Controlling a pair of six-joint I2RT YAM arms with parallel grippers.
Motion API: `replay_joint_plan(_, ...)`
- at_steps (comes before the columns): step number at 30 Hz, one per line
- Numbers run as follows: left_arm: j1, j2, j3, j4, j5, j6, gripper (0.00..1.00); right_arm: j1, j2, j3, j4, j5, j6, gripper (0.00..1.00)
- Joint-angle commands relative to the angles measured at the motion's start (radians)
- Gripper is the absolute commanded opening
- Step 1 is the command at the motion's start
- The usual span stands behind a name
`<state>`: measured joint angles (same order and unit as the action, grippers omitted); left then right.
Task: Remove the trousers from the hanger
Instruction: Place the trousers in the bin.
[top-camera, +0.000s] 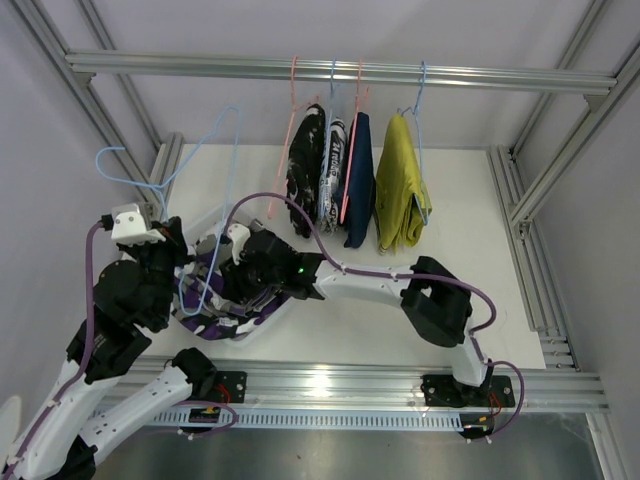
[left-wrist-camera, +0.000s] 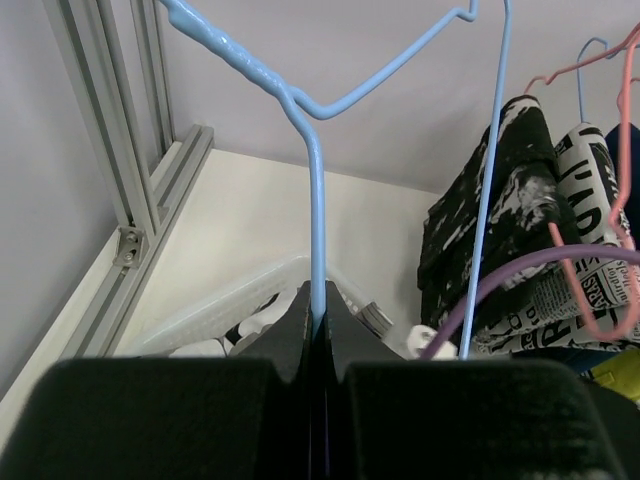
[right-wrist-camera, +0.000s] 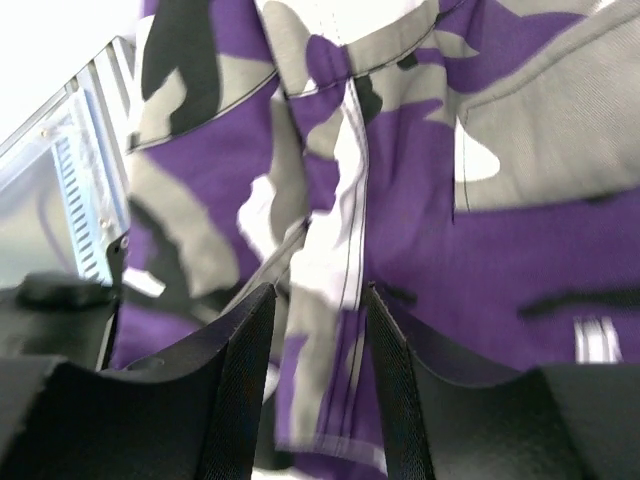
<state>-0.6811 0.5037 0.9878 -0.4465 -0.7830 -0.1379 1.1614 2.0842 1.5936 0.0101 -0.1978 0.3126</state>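
Note:
The purple-white-black patterned trousers (top-camera: 215, 325) lie bunched low at the left, under both grippers. My left gripper (top-camera: 188, 268) is shut on the wire of a light blue hanger (top-camera: 232, 150); the left wrist view shows the wire (left-wrist-camera: 312, 200) pinched between the closed jaws of the left gripper (left-wrist-camera: 318, 300). My right gripper (top-camera: 250, 295) is right over the patterned trousers (right-wrist-camera: 500, 250). In its wrist view the right gripper (right-wrist-camera: 315, 290) is open, with a hanging fold of the cloth between the jaws. Whether this pair still hangs on the blue hanger is hidden.
Black speckled (top-camera: 305, 170), white printed (top-camera: 333, 170), navy (top-camera: 358, 185) and yellow (top-camera: 400, 190) trousers hang on hangers from the back rail (top-camera: 450, 75). A clear plastic bin (left-wrist-camera: 230, 290) sits under the grippers. Metal frame posts (top-camera: 540, 180) flank the white table (top-camera: 470, 250).

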Motion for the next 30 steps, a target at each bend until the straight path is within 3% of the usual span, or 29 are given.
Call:
replay_joint_plan(1,0.008,-0.004,0.041,0.002,-0.019,0.02,0.01,0.02,-0.13,-0.03,-0.085,0.07,-0.03,0.47)
replay_joint_plan(9,0.008,-0.014,0.035,0.005,-0.025,0.023,0.01,0.006,-0.28,-0.03,-0.216,0.158,-0.053,0.52)
replay_joint_plan(15,0.008,-0.025,0.025,0.011,-0.01,0.023,0.01,-0.019,-0.378,-0.061,-0.242,0.198,-0.02,0.5)
replay_joint_plan(30,0.008,0.01,0.035,-0.012,0.09,-0.019,0.01,-0.045,-0.474,-0.009,-0.072,0.097,0.078,0.53)
